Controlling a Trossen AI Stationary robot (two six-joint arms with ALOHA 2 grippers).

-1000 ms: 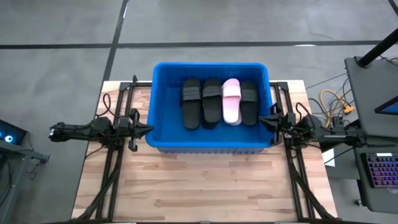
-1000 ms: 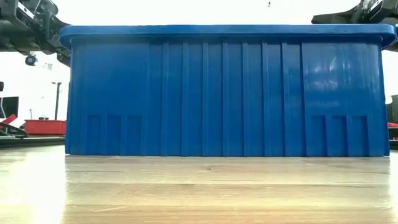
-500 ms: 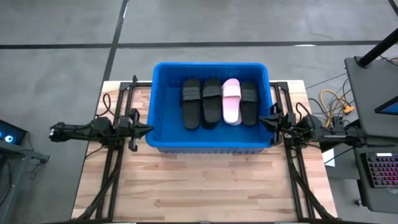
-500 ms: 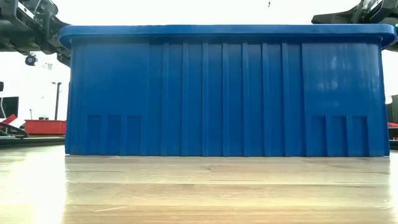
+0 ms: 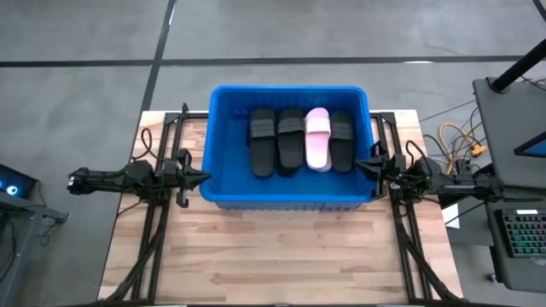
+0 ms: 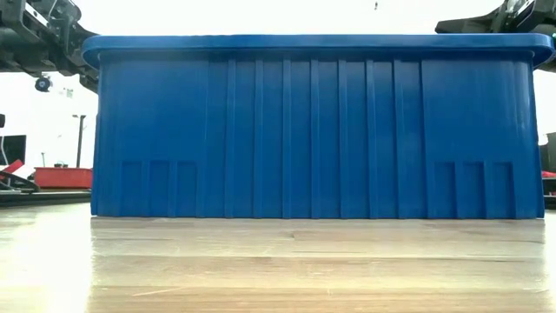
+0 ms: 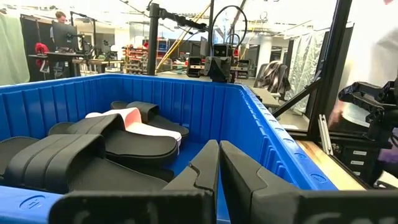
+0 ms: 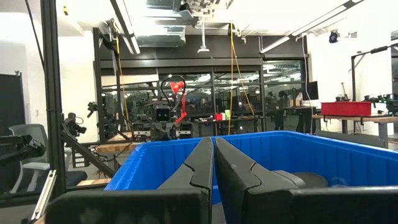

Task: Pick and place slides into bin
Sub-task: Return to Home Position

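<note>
The blue bin stands on the wooden table at its far middle. Inside it lie several slides side by side on the bin's floor: three black ones and a pink-white one, also seen in the left wrist view as black slides and the pink one. My left gripper is shut just outside the bin's left wall. My right gripper is shut at the bin's right rim. Neither holds anything.
Bare wooden tabletop lies in front of the bin. Black arm frames run along both table sides. A keyboard and desk stand beyond the right edge. The bin's ribbed front wall fills the low view.
</note>
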